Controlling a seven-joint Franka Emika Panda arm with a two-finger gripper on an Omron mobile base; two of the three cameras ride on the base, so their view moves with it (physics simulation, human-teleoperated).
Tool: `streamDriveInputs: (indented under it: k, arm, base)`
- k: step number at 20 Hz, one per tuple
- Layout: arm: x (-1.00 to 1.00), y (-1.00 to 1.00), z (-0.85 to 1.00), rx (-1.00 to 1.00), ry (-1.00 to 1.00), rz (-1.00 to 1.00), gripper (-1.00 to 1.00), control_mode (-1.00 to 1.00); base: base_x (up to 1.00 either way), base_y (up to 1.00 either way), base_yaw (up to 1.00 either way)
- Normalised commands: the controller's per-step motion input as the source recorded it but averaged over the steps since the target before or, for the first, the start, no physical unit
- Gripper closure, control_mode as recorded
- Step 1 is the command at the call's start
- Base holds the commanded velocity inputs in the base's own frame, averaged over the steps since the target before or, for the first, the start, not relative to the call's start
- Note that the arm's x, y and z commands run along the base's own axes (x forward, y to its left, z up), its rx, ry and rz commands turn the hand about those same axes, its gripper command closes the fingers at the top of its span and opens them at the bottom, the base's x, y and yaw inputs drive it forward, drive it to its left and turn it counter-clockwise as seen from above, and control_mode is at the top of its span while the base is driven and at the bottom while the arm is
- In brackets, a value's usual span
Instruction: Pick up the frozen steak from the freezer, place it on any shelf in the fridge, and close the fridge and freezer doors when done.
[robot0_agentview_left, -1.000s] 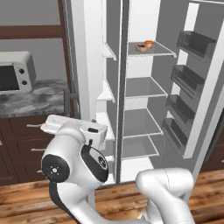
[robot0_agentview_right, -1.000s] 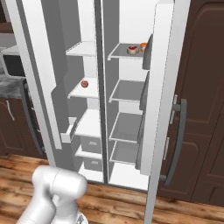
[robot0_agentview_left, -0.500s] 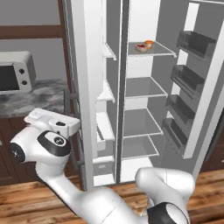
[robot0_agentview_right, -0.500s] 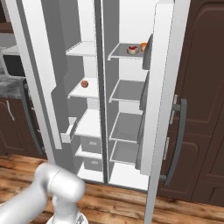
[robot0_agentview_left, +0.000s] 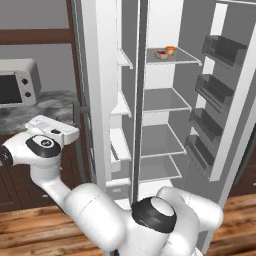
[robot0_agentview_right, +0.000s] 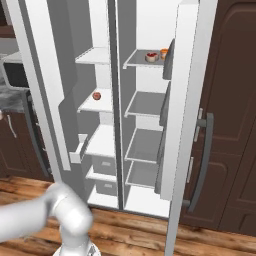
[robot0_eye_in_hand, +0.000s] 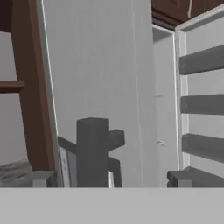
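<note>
A tall white side-by-side unit fills the centre of both base views, with both doors swung open. The freezer (robot0_agentview_right: 100, 125), the narrower compartment, sits left of centre in the right base view. On its second shelf lies a small round reddish item, the steak (robot0_agentview_right: 96, 95), alone on that shelf. Below are more short white shelves and two pale drawers (robot0_agentview_right: 105, 165).

The fridge (robot0_agentview_left: 162, 125), the wider compartment, has broad pale grey shelves. On its top shelf, in the upper middle of the left base view, sit a small bowl (robot0_agentview_left: 161, 54) and an orange cup (robot0_agentview_left: 170, 50), just beside each other.

The fridge door (robot0_agentview_left: 235, 100) stands open at the right edge of the left base view, with dark bins stacked down its inner face. The freezer door (robot0_agentview_left: 102, 90) stands open left of centre, edge-on, between the arm and the freezer shelves.

The white arm bends from the bottom of the left base view to the left side, where the wrist sits in front of the freezer door's outer face. In the hand view, the gripper (robot0_eye_in_hand: 105, 186) has its two dark fingertips standing apart at the bottom, released, nothing between them. The door's dark bar handle (robot0_eye_in_hand: 92, 151) rises close in front.

A grey microwave (robot0_agentview_left: 17, 82) rests on a marbled table (robot0_agentview_left: 45, 107) at the left. Dark wood cabinets (robot0_agentview_right: 235, 115) fill the right of the right base view. The floor (robot0_agentview_right: 150, 230) is wood plank. No writing can be read.
</note>
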Motion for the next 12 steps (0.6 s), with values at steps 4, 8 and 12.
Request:
streamDriveInputs:
  k: [4,8,12]
  arm:
    - [0.78,0.0,-0.14,-0.02,0.0,-0.05,-1.0,-1.0]
    - [0.51,-0.11,-0.13,0.0,0.0,0.0,-1.0,-1.0]
    - [0.27,-0.5,-0.04,0.0,0.0,0.0,-1.0,-1.0]
  base:
    - [0.0,0.0,0.0]
    - [0.0,0.0,0.0]
    - [0.0,0.0,0.0]
